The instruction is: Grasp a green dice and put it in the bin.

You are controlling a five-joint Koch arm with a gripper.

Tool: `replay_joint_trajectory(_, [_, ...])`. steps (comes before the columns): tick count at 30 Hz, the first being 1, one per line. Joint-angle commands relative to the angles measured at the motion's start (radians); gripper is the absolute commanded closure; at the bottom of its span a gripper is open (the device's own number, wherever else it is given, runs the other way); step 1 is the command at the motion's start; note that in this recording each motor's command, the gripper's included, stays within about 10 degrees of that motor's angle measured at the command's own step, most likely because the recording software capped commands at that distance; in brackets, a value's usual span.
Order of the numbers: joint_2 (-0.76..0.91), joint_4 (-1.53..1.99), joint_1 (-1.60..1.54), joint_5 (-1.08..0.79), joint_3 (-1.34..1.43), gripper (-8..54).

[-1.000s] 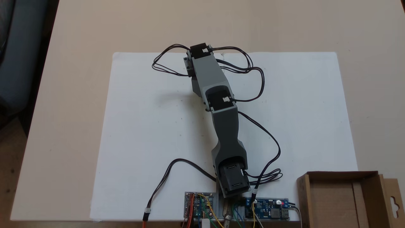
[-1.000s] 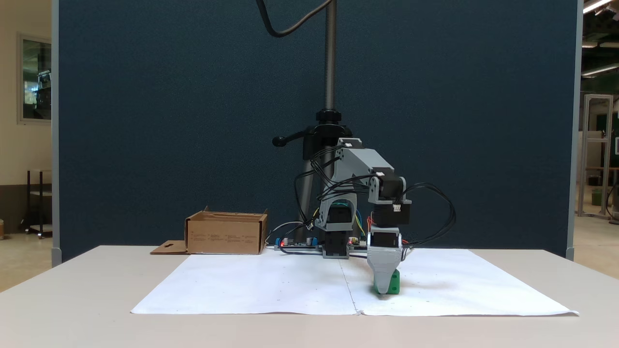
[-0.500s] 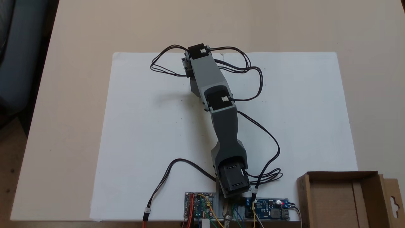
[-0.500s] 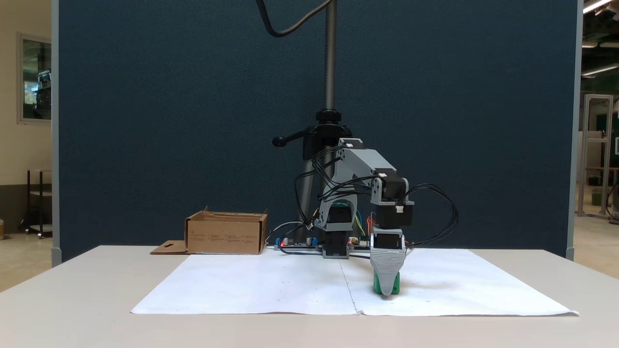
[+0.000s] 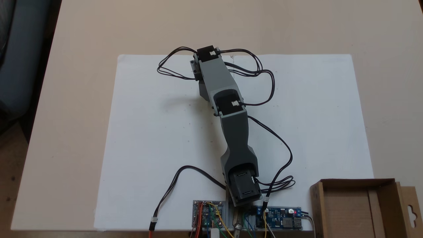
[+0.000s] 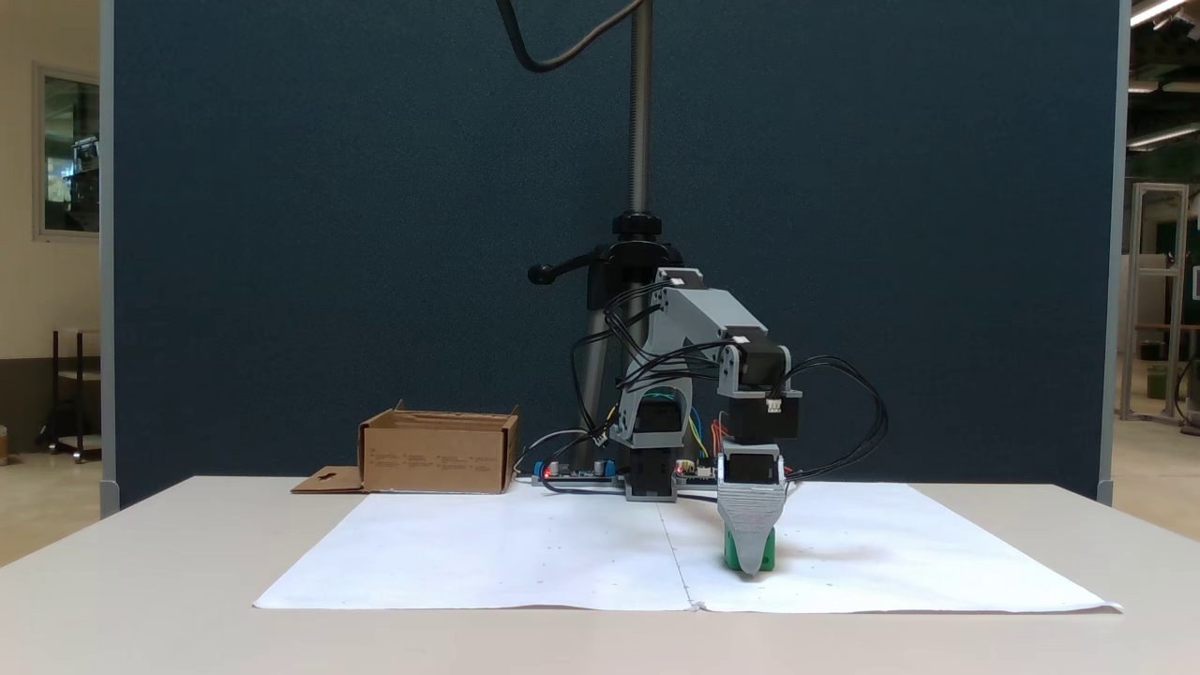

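We are looking at a beige tabletop (image 5: 76, 99) carrying a white paper sheet (image 6: 525, 562), with a dark blue partition (image 6: 328, 234) standing behind it. On that sheet the green dice (image 6: 766, 555) is sitting, the gripper (image 6: 749, 562) pointing straight down over it. Only one jaw is facing us, so we cannot tell its opening. The bin (image 6: 439, 455) is resting well apart, on the sheet's far corner, beside the circuit boards (image 5: 279, 218).

one green dice (image 6: 767, 557), partly hidden, one bin (image 5: 360, 206), two circuit boards (image 5: 209, 213)
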Motion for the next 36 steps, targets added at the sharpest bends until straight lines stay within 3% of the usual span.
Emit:
replay_joint_trajectory(1, [0.023,-0.017,-0.003,0.071,-0.011,6.7])
replay_joint_trajectory(9, [0.023,-0.017,-0.003,0.069,-0.011,12.8])
replay_joint_trajectory(16, [0.023,-0.017,-0.003,0.069,0.0,33.7])
replay_joint_trajectory(23, [0.032,-0.017,0.018,0.069,0.003,33.7])
replay_joint_trajectory(28, [0.178,0.014,0.051,0.066,0.035,33.7])
replay_joint_trajectory(36, [0.383,0.221,0.175,-0.187,-0.012,33.7])
